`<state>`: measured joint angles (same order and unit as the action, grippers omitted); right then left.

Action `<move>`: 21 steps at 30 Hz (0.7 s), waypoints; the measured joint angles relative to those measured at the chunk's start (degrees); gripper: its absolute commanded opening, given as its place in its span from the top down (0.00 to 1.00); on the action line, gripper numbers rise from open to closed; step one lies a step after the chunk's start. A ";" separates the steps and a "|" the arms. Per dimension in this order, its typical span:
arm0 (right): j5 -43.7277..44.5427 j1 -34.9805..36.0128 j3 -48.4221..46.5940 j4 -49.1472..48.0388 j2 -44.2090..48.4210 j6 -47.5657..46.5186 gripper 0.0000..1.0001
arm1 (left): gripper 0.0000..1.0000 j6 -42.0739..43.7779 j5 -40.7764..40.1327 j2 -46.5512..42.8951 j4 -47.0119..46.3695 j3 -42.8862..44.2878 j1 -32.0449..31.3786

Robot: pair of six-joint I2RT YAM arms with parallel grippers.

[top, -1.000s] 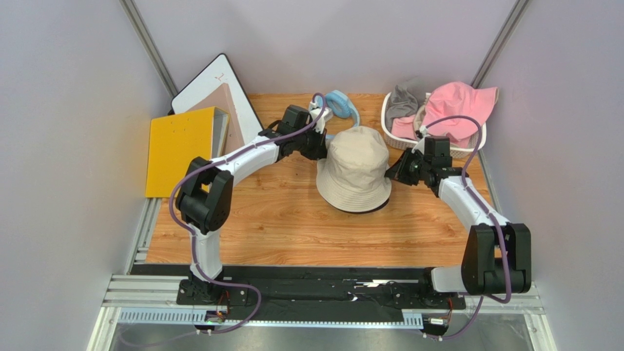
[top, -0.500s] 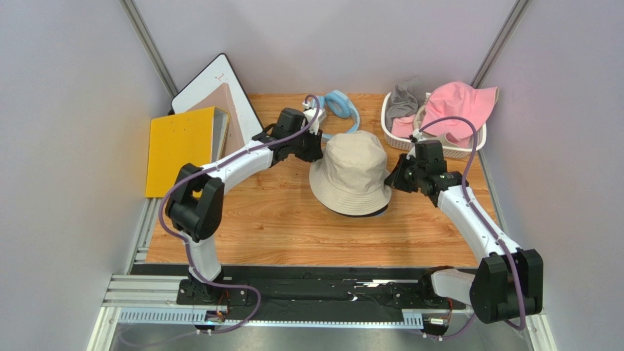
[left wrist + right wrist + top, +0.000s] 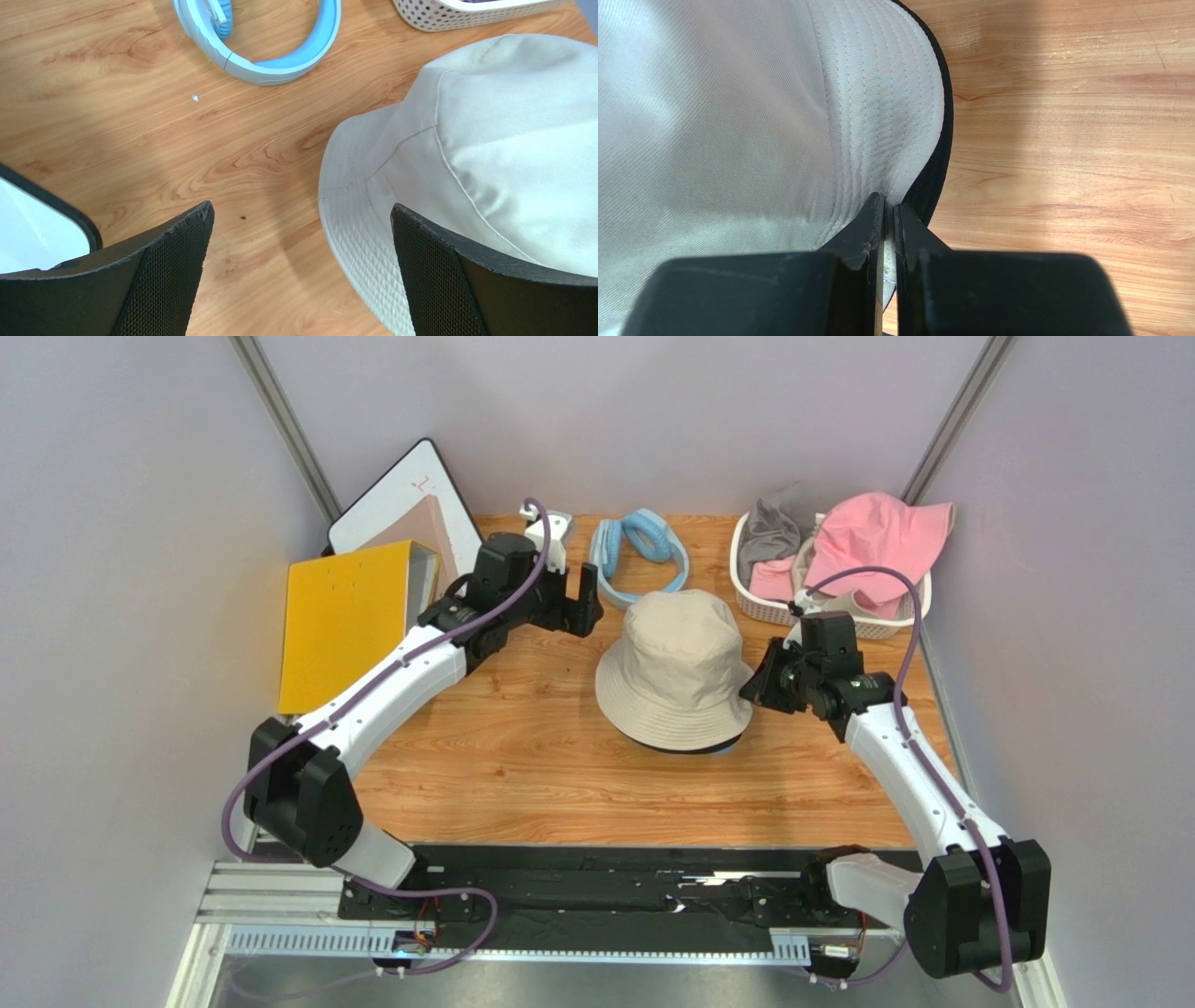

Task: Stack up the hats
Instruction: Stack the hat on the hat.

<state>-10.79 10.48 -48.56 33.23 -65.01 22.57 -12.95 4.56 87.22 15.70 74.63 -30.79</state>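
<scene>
One beige hat point(image 3: 676, 665), brim stitched, sits over one black hat point(image 3: 941, 161); the right gripper point(image 3: 889, 210) pinches its brim edge. Now the left gripper point(image 3: 300, 210) gapes wide, empty, the beige hat just beside it. Behind the right gripper: one pink hat point(image 3: 870, 539), probably one grey hat point(image 3: 769, 525).

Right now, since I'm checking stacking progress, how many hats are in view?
4. The beige hat mid-table, its brim pinched by the right hand; black hat beneath it, only its brim edge showing; pink hat and grey hat in the white basket. Others may be hidden.
</scene>
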 measured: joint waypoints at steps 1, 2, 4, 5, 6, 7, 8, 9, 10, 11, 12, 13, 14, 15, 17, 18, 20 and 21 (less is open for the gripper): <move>-0.04 0.02 0.02 0.00 0.04 -0.13 0.82 | 0.01 -0.57 -0.13 -0.94 -0.04 -0.50 -0.02; -0.04 0.11 0.09 -0.02 0.17 -0.24 0.80 | 0.01 -1.01 -0.20 -1.77 -0.02 -0.90 -0.24; -0.07 0.35 0.57 0.07 0.74 -0.63 0.72 | 0.00 -1.86 -0.76 -3.58 -0.17 -1.07 -1.36; -0.11 0.42 0.79 0.31 1.03 -0.66 0.68 | 0.01 -2.01 -1.14 -4.20 -0.26 -0.92 -2.32; -0.13 0.57 0.94 0.59 1.36 -0.96 0.62 | 0.01 -2.10 -2.14 -4.61 0.22 0.02 -4.02; -0.20 0.70 0.98 0.85 1.62 -1.09 0.51 | 0.01 -2.10 -2.78 -4.61 0.20 1.14 -5.73; -0.22 0.85 0.98 0.87 1.86 -1.18 0.43 | 0.01 -2.08 -3.45 -4.46 -0.04 2.49 -7.78; -0.22 1.03 0.98 0.90 2.14 -1.31 0.37 | 0.01 -2.01 -4.02 -4.28 -0.35 4.22 -10.10; -0.20 1.18 0.98 0.96 2.38 -1.20 0.28 | 0.00 -1.95 -4.57 -4.07 -0.68 5.33 -11.47; -0.13 1.44 0.98 1.14 2.71 -1.44 0.18 | 0.01 -1.88 -5.18 -3.72 -1.20 6.73 -13.20; -0.09 1.64 1.01 1.55 3.06 -1.44 0.00 | 0.00 -1.73 -5.62 -3.32 -1.38 7.93 -14.25; 0.04 1.84 0.98 1.97 3.41 -1.33 0.00 | 0.01 -1.55 -6.40 -2.56 -1.68 9.49 -15.19; 0.26 1.97 0.98 2.43 3.82 -1.22 0.00 | 0.01 -1.38 -7.04 -1.86 -2.05 10.64 -15.82; 0.48 2.12 0.98 3.06 4.35 -1.40 0.00 | 0.00 -0.96 -7.69 -1.09 -2.32 11.65 -16.31; 0.83 2.23 0.92 4.33 5.60 -1.38 0.00 | 0.01 -0.11 -8.79 0.72 -2.69 13.18 -17.31; 0.92 2.25 0.90 4.72 6.16 -1.36 0.00 | 0.00 0.35 -9.38 1.60 -2.67 13.68 -17.73; 1.31 2.25 0.44 6.12 7.48 -1.20 0.00 | 0.00 1.16 -10.29 3.23 -2.64 14.03 -18.56; 1.38 2.25 0.17 6.71 8.04 -1.16 0.00 | 0.01 1.57 -10.62 4.02 -2.43 13.92 -19.02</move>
<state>-9.41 12.73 -48.38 39.94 -56.97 21.41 -11.38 -6.07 91.24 13.28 88.55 -49.80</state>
